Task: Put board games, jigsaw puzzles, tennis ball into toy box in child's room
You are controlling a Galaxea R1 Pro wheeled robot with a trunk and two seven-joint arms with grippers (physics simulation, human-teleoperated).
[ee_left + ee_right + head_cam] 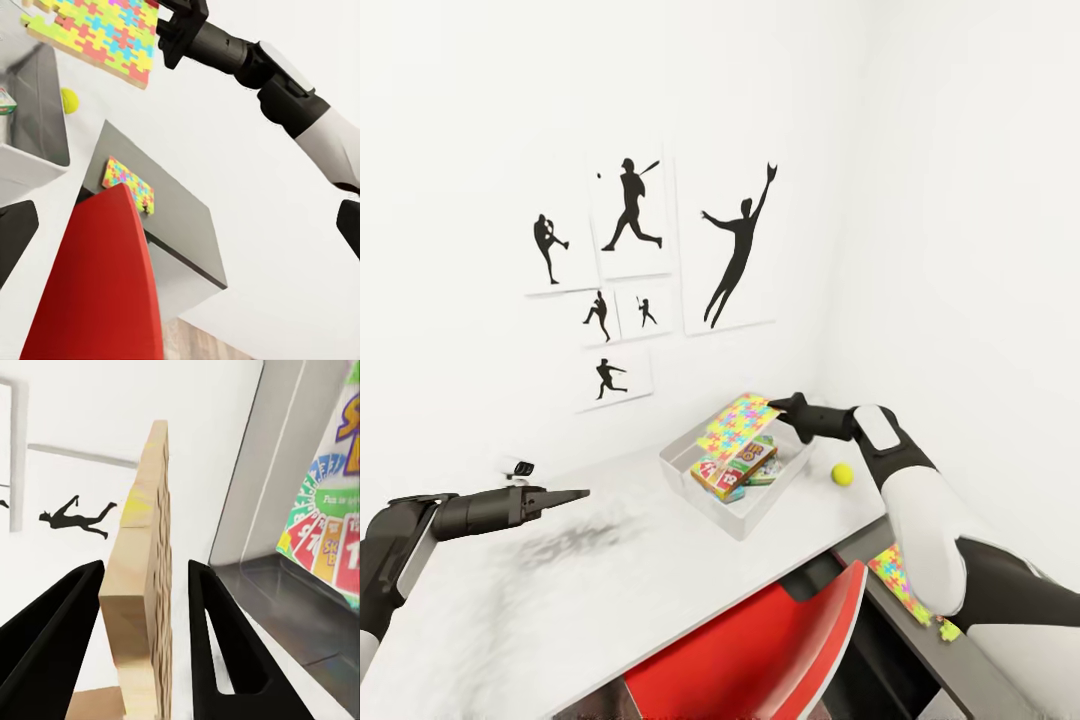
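Holding jigsaw puzzle [737, 422] in right claw [778, 405] over toy box [690, 475].

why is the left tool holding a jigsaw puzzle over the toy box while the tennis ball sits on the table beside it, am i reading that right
Not quite: the right tool holds the jigsaw puzzle over the toy box, as the head view shows. The left tool holds nothing. The tennis ball does sit on the table beside the box.

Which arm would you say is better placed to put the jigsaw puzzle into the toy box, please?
The right. Its gripper already holds the jigsaw puzzle over the toy box; the left gripper hangs apart over the table, holding nothing.
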